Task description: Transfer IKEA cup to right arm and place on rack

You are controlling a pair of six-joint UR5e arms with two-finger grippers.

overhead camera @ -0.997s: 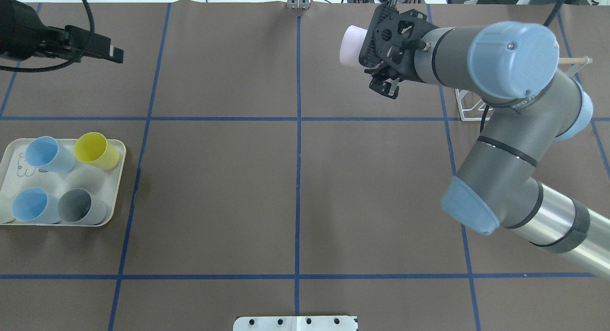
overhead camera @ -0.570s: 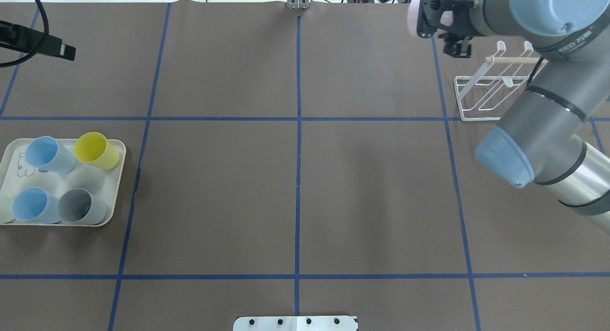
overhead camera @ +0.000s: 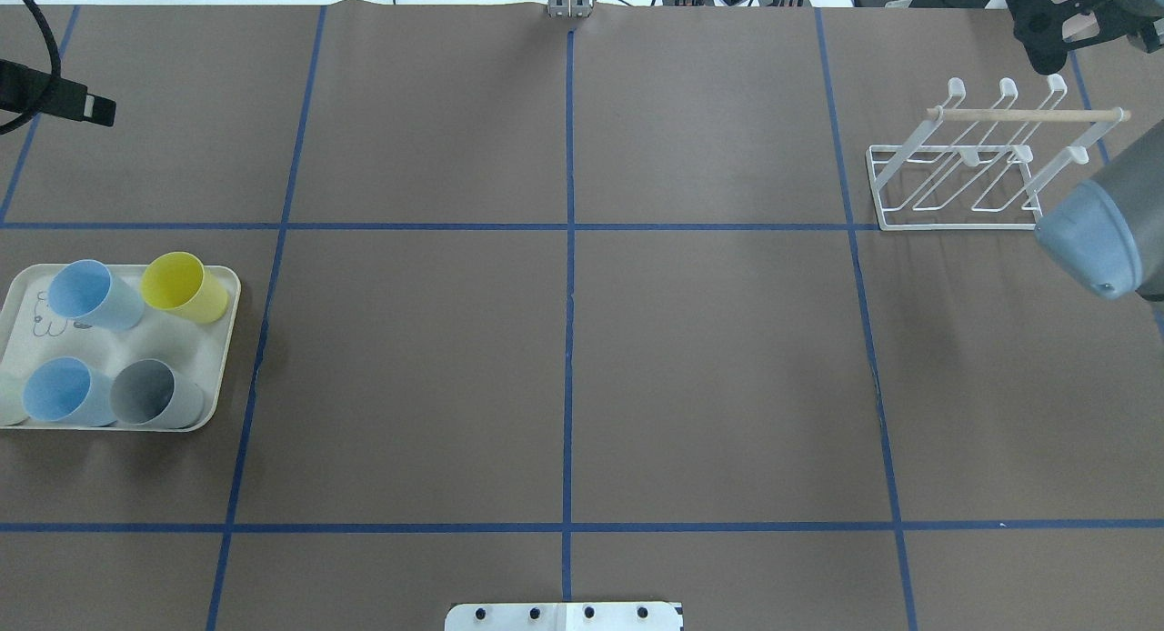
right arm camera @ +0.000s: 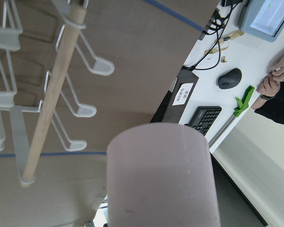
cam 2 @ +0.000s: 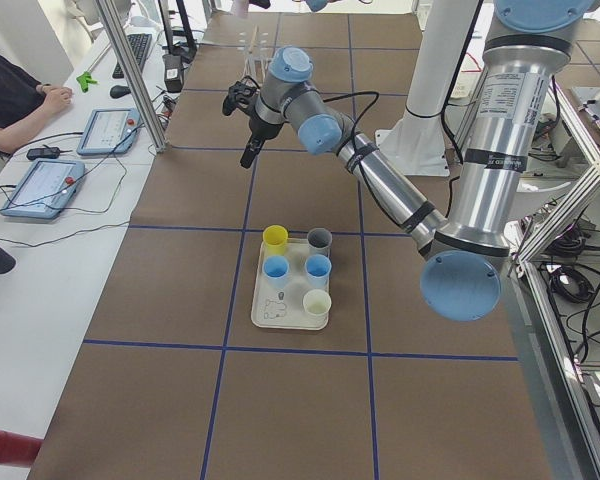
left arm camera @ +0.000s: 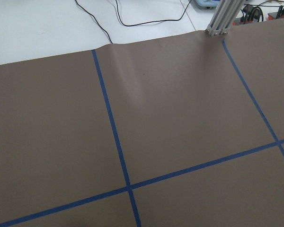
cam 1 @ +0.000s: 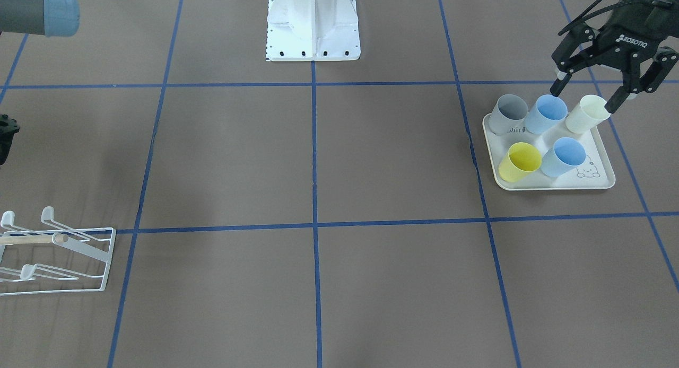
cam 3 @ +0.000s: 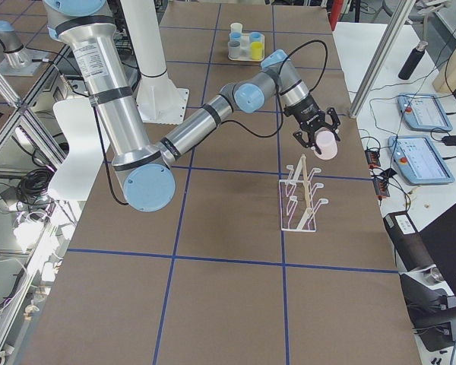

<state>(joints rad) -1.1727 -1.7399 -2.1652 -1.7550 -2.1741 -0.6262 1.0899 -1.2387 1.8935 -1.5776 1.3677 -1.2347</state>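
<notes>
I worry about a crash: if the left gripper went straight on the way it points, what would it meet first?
Likely just the bare brown table cover; the left wrist view ahead of the left gripper shows nothing standing there. Depth is unclear.

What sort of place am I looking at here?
Likely a robotics lab: the right arm and left arm stand at a table gridded with blue tape, and a person sits beside control tablets.

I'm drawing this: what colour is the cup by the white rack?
The cup is pale pink; the right wrist view shows it best.
</notes>
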